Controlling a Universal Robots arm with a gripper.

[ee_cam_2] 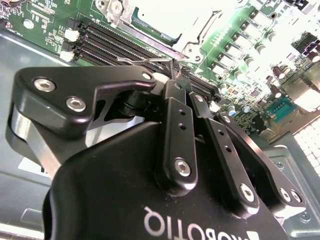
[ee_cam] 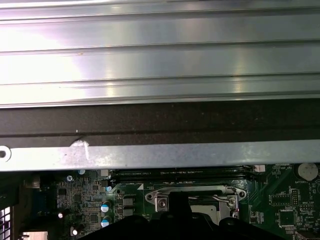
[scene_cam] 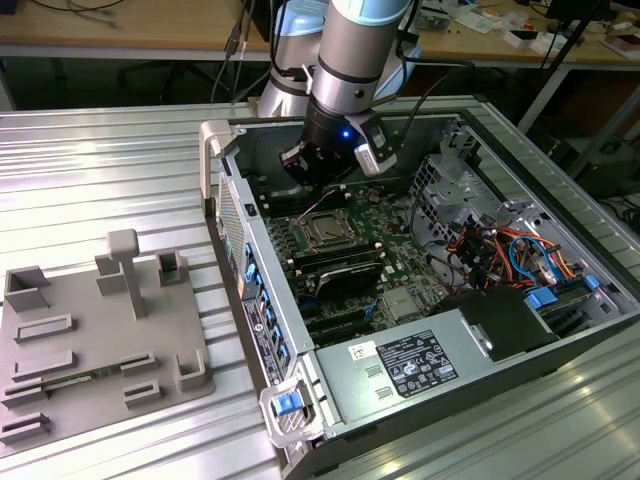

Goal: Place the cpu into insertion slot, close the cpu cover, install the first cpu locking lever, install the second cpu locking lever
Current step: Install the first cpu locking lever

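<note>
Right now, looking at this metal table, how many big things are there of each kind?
Robot arm: 1
Open computer case: 1
Grey plastic tray: 1
Total: 3

This is a robotics lab or electronics workshop. An opened computer case [scene_cam: 420,290] lies on a ribbed aluminium table [scene_cam: 100,170] under a robot arm [scene_cam: 360,50]. A grey parts holder [scene_cam: 100,330] sits beside it, and wooden workbenches [scene_cam: 130,25] with loose cables stand behind.
</note>
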